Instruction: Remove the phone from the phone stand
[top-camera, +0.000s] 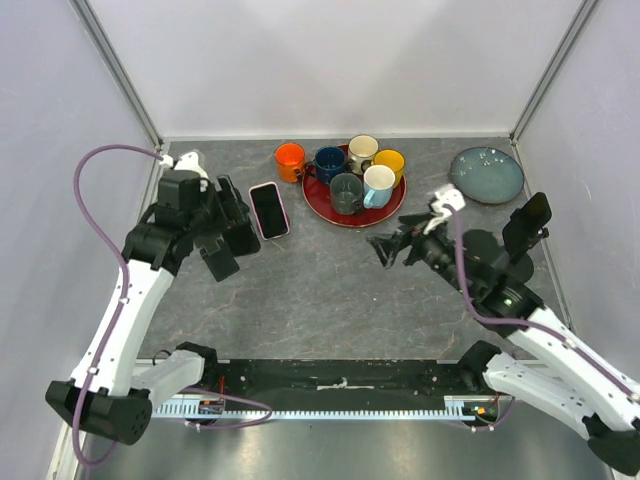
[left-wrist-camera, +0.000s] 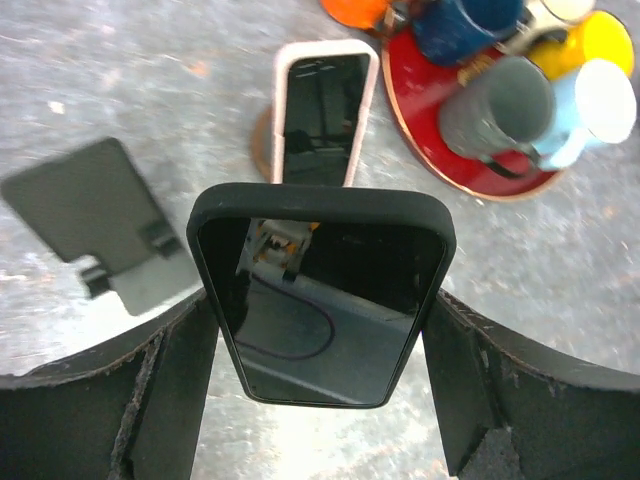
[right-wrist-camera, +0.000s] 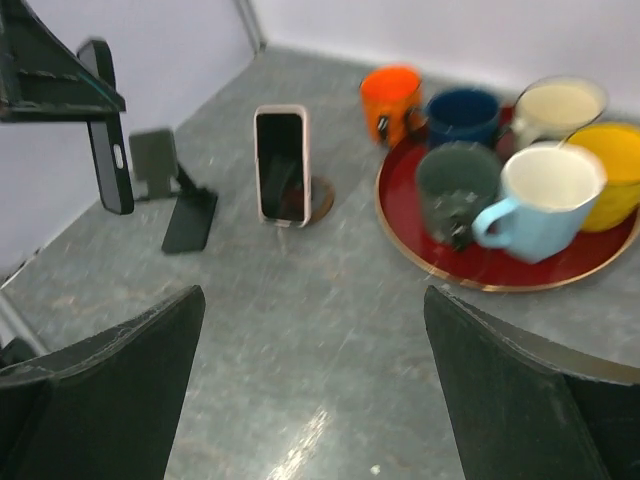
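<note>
The main part of the task is still under way. The black phone is off the black phone stand and hangs in the air, up and to one side of it, on the side toward the red tray. No part of the phone touches the stand. The stand sits bare on the grey desk with its tilted plate showing.

The left gripper is clamped on the phone, with one finger pressing each long edge and the glass between them. The right gripper is well away on the tray side of the stand, its fingers spread wide and holding nothing.

In my judgement more is left to do: passing the phone to the right gripper, which then has to place it.

The phone's long axis runs close to upright, with one short end up at the gripper and the other hanging down toward the desk. Its screen faces back toward the left wrist, away from the stand, and the right wrist view catches it edge-on with a side button showing.

A second phone in a pale case stands propped on a round stand of its own between the black stand and the tray, and neither gripper touches it.
</note>
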